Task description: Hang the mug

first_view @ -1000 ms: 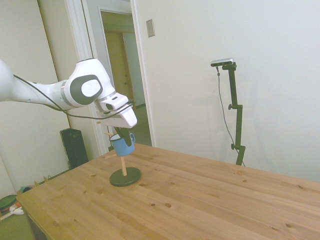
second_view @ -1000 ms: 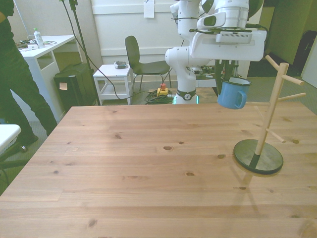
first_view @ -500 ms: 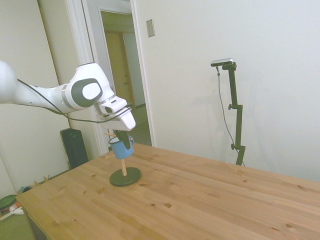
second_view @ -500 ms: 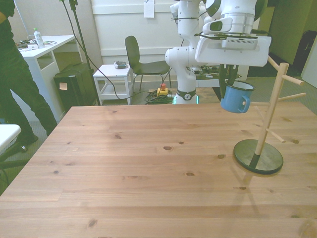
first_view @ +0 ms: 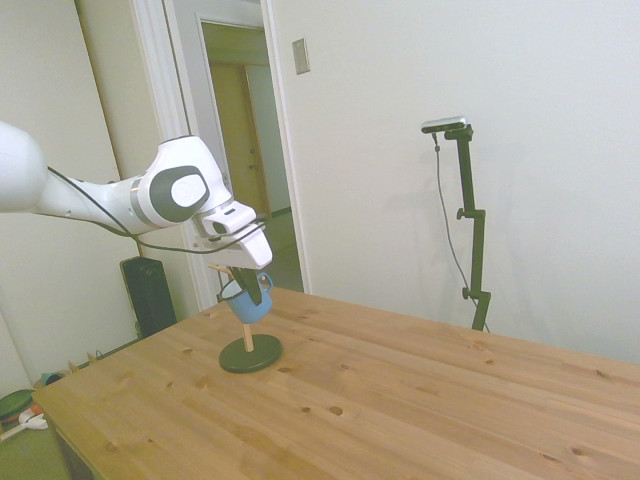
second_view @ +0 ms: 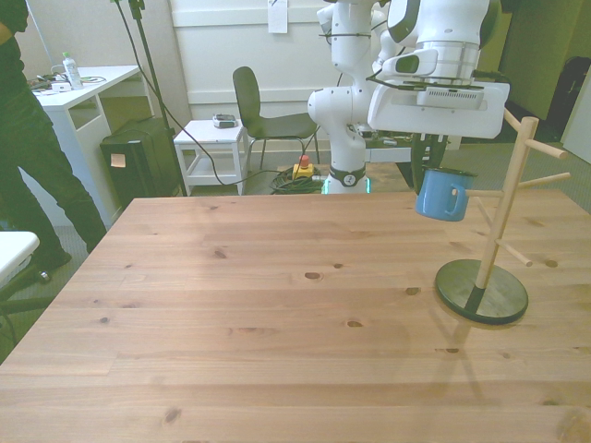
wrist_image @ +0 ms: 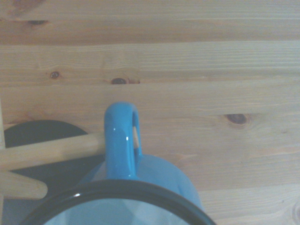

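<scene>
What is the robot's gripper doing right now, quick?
Gripper: shut on the blue mug, holding it by the rim, in the air beside the wooden mug tree.

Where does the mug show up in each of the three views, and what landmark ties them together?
Side view: the mug hangs under the hand, left of centre, above the round dark base of the wooden peg stand.
Front view: the mug sits at upper right, just left of the stand's post.
Wrist view: the mug fills the lower middle, handle beside a peg.
Shared landmark: the peg stand.
</scene>
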